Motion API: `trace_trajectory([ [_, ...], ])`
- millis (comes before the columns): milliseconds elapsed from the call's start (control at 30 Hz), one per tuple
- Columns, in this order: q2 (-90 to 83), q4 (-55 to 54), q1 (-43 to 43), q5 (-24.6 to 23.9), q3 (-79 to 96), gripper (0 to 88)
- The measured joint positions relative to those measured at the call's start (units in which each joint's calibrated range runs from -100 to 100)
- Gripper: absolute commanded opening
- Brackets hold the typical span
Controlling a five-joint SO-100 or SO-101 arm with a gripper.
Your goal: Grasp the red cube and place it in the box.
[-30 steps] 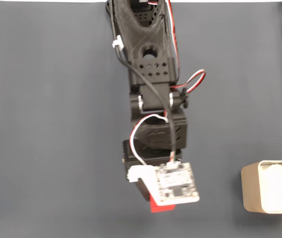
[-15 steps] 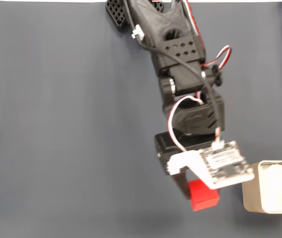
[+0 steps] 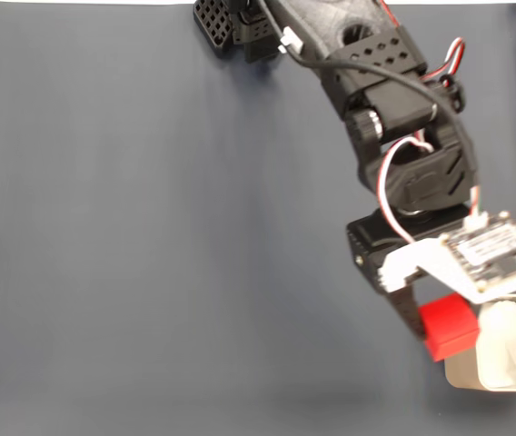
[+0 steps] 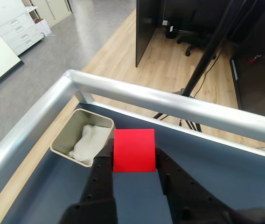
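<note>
While the end effector [image 4: 133,161] holds the red cube [image 3: 449,327] clamped between its fingers, lower right of fixed view, the box [image 3: 454,371] lies just right of and below it. Cube overlaps box's left wall; worktop [image 3: 149,272] dark.

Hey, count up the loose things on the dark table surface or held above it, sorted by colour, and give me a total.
Red: 1, the red cube, held in the gripper.
Beige-white: 1, the box, with white soft lining inside.
Total: 2.
</note>
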Motion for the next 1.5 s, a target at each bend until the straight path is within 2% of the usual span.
trace_trajectory([
  [533, 0.0, 0.0, -4.82, -0.2, -3.8, 0.0],
  [1167, 15.98, 0.0, -6.01, 0.34, -18.72, 0.0],
  [1500, 20.5, -1.43, -7.49, 0.44, -20.89, 0.0],
])
